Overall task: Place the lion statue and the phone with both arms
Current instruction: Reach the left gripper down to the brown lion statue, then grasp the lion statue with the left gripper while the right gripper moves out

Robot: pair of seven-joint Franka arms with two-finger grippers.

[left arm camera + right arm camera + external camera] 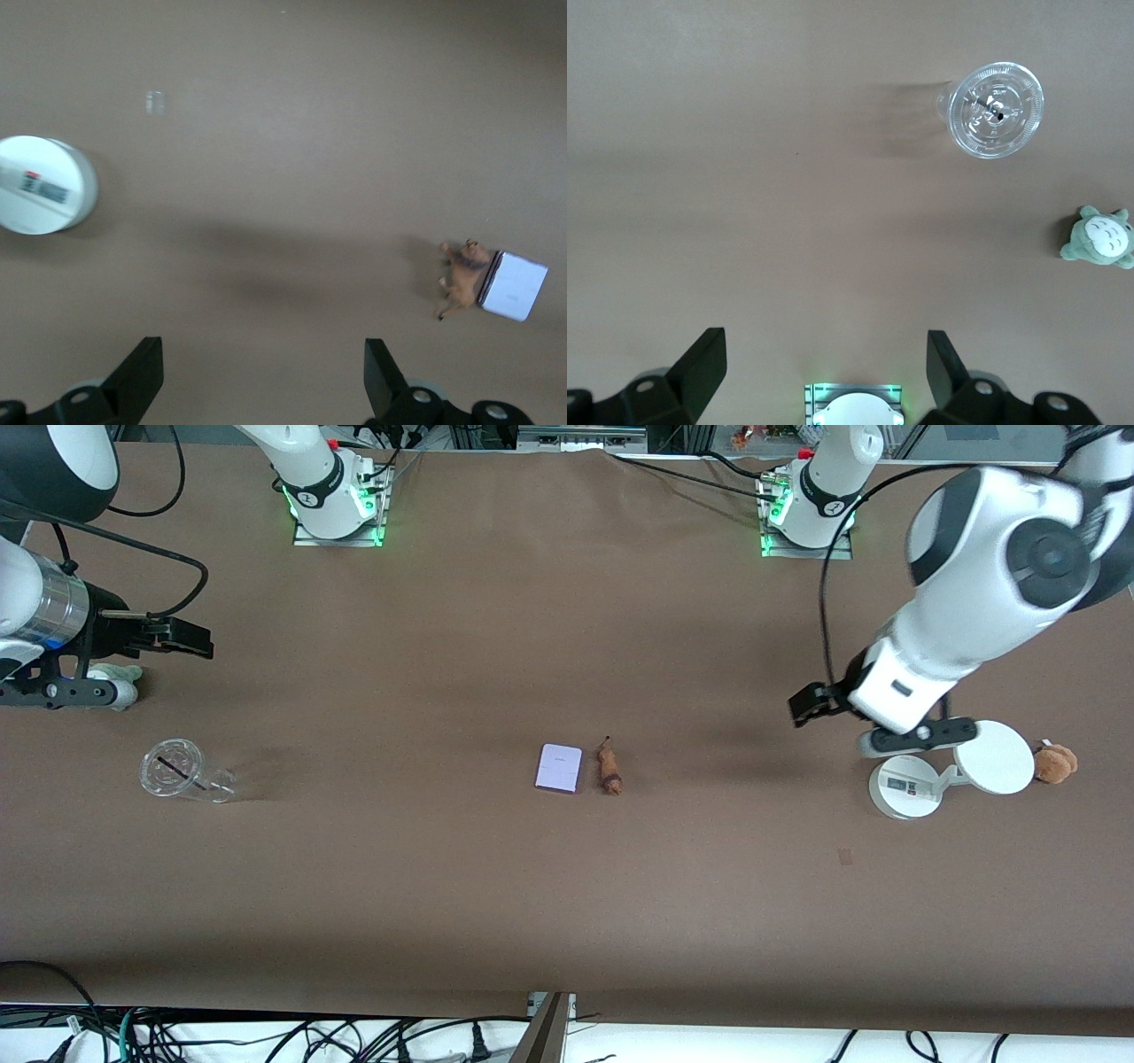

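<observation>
The phone, a flat pale-lavender rectangle, lies at the middle of the table. The lion statue, a small brown figurine, lies right beside it toward the left arm's end, and they seem to touch. Both also show in the left wrist view, the lion next to the phone. My left gripper is open and empty, up over bare table near the white device, well away from both; its own view shows wide jaws. My right gripper is open and empty, up at the right arm's end.
A white round-based device and a tan plush toy sit at the left arm's end. A clear plastic cup stands upright at the right arm's end, with a green plush toy beside the right gripper.
</observation>
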